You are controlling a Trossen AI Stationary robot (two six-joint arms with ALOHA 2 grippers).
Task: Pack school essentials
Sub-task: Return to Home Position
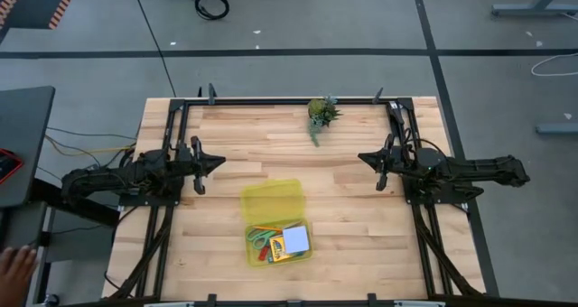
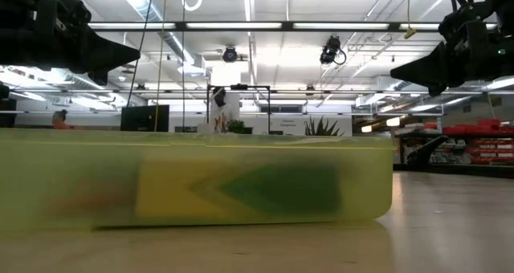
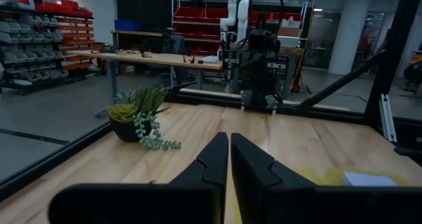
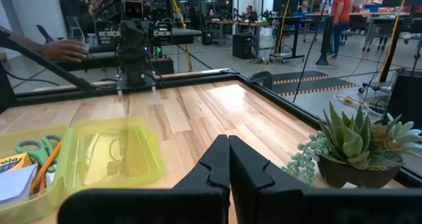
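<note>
The translucent yellow case point(image 1: 271, 200) lies open near the table's near edge. Its lid is flat on the wood, and its tray point(image 1: 251, 253) holds the green-handled scissors point(image 1: 259, 244), orange pencils point(image 1: 264, 231), crayon box point(image 1: 277, 247) and pale blue note pad point(image 1: 296, 238). The right wrist view shows the scissors point(image 4: 33, 148), a pencil point(image 4: 46, 165) and the lid point(image 4: 112, 151). A small red object can be made out in the tray. My left gripper point(image 1: 213, 162) point(image 3: 229, 145) and right gripper point(image 1: 365, 159) point(image 4: 228, 145) are both shut and empty. They hang above the table on either side, pointing at each other.
A small potted plant point(image 1: 321, 111) point(image 4: 356, 145) stands near the far edge. A black frame point(image 1: 289, 100) borders the table. A person's hand point(image 1: 13, 266) shows beyond the table's left near corner. Bare wood lies between the two grippers point(image 1: 289, 158).
</note>
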